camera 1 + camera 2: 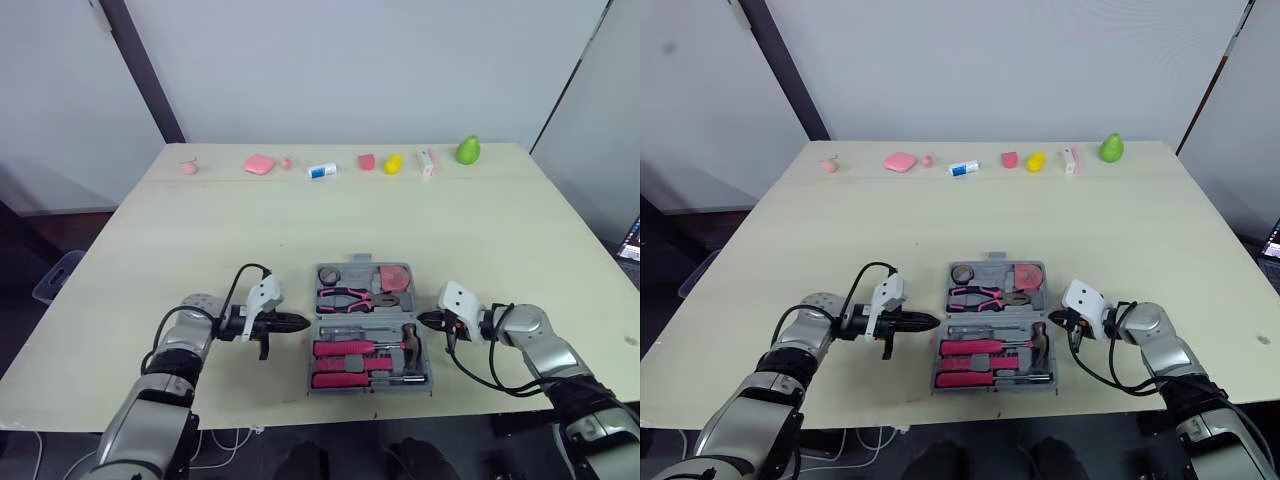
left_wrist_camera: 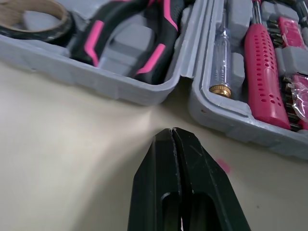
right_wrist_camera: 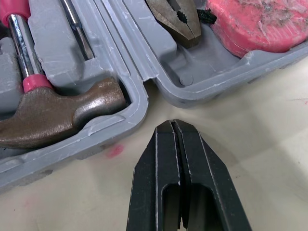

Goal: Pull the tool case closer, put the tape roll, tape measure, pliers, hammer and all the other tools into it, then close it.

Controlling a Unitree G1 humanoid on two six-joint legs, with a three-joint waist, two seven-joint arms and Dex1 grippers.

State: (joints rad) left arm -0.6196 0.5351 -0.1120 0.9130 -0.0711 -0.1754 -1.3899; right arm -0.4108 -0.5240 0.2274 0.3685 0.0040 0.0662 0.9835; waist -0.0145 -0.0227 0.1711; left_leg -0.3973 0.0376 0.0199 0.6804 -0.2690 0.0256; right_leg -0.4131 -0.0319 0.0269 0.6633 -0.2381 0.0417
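The grey moulded plastic case (image 1: 368, 330) is laid open flat near the table's (image 1: 500, 230) front edge. The tape roll (image 1: 329, 274), pink tape measure (image 1: 394, 276) and pliers (image 1: 355, 297) are seated in its far half. The brown hammer (image 3: 57, 115) head is seated in the near half, handle cut off in the wrist view. Left gripper (image 1: 303, 322) and right gripper (image 1: 421, 320) are pinched fully closed on nothing, tips just short of the case's sides. Bare tabletop is left either side. The little things far behind the case can be made out.

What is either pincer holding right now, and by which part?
Nothing. The left pincer and right pincer are both shut and empty, with their tips on the table just clear of the open case, one on each side.
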